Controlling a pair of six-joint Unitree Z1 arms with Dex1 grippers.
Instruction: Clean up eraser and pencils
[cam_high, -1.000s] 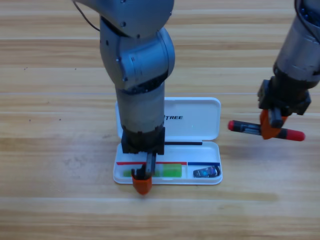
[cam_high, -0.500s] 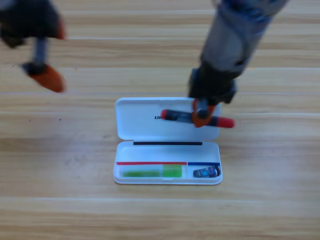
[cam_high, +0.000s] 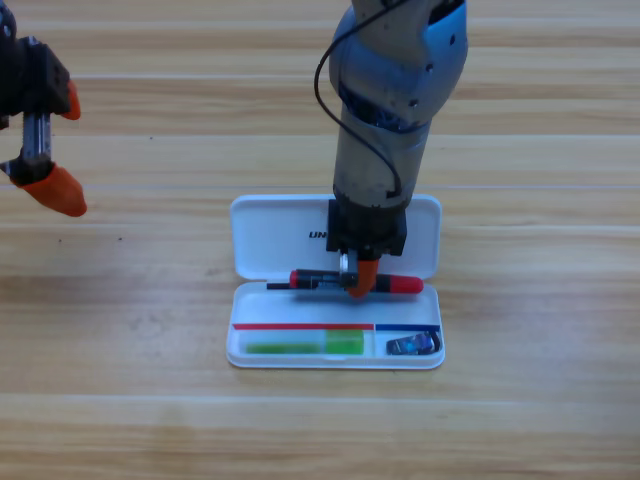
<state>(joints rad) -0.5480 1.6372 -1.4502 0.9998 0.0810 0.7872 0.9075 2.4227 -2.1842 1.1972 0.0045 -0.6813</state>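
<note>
The white case lies open in the middle of the table, its lid (cam_high: 268, 238) folded back. In its tray lie the light green pencil (cam_high: 300, 346) on the left and the small black eraser (cam_high: 413, 345) with a blue label on the right. My right gripper (cam_high: 360, 284) points down over the case's hinge line and is shut on the red pencil (cam_high: 404, 285), which lies level, left to right, along the tray's back edge. My left gripper (cam_high: 58, 148) waits at the left edge of the picture, open and holding nothing.
The right arm (cam_high: 395, 90) comes down from the top middle and covers part of the lid. Bare wooden table (cam_high: 540, 330) surrounds the case on all sides.
My right gripper has carried the red pencil down and left, from over the table right of the case to the tray's back edge. The left gripper has risen from the front of the tray to the upper left.
</note>
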